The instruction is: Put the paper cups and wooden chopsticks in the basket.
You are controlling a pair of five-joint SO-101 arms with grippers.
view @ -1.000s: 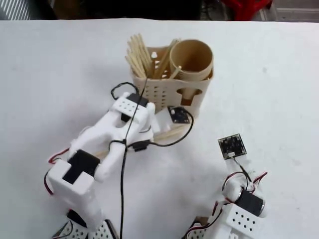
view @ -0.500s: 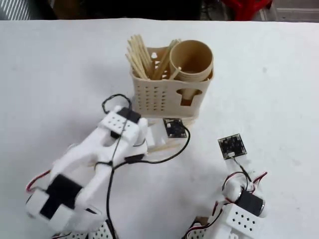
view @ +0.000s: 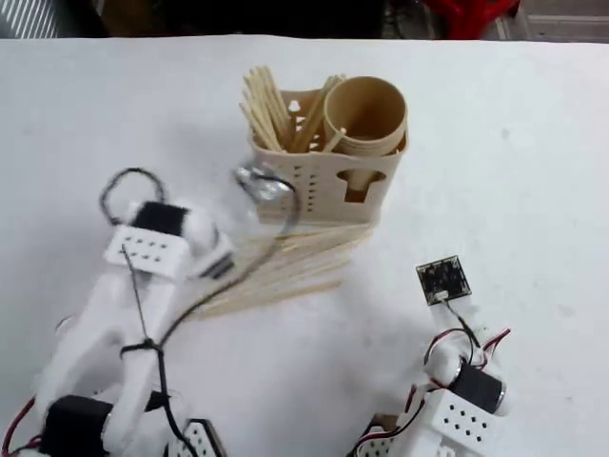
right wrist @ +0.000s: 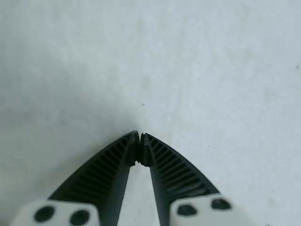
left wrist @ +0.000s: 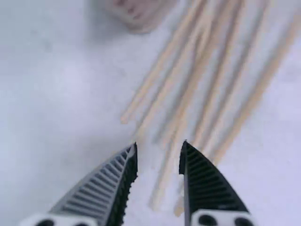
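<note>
Several chopsticks point(view: 285, 262) lay fanned on the worktop point(view: 533, 143) at the basket's point(view: 319, 186) seven o'clock. The left pincer point(left wrist: 159, 145) hung narrowly parted over them, probably to pinch some; the right pincer point(right wrist: 139, 135) sat closed.

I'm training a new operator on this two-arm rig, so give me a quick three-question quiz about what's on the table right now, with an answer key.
1. True or false: all the wooden chopsticks stand in the basket.
2. Where is the paper cup? A) in the basket B) lying on its side outside it C) upside down beside it
3. Fill in: the left hand is open over the loose chopsticks; the right hand, over bare table, is ___.
Key: 1 false, a bunch lies on the table in front of the basket. 2 A. 3 shut.
</note>
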